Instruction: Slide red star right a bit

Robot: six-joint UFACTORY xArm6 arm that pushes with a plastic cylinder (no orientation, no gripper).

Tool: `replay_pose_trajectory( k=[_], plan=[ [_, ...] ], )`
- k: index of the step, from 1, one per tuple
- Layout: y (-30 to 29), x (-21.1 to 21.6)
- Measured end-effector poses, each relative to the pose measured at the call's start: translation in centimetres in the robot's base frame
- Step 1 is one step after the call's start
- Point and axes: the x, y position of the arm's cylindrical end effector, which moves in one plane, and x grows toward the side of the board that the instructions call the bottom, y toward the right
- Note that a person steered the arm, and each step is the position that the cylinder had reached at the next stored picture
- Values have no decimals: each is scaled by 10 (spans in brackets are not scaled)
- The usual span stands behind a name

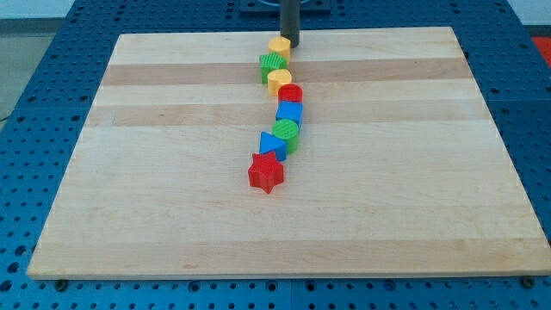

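Observation:
The red star (266, 172) lies near the middle of the wooden board (129, 189), at the lower end of a curved chain of blocks. Above it sit a blue triangle (272, 145), a green cylinder (287, 133), a blue cube (289, 113), a red cylinder (291, 93), a yellow block (279, 81), a green block (273, 64) and a yellow hexagon (279, 46). My tip (288, 45) is at the view's top, just right of the yellow hexagon and far above the red star.
The board rests on a blue perforated table (34, 103). The arm's dark base (288, 7) stands at the view's top centre, behind the board's far edge.

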Motion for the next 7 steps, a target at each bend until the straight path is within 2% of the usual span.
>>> replay_pose_trajectory(
  k=[1,2,3,4,5,7],
  plan=[
    [-17,0],
    [-4,-7],
    [-13,-29],
    [-63,-25],
    [-115,10],
    [-134,126]
  ],
)
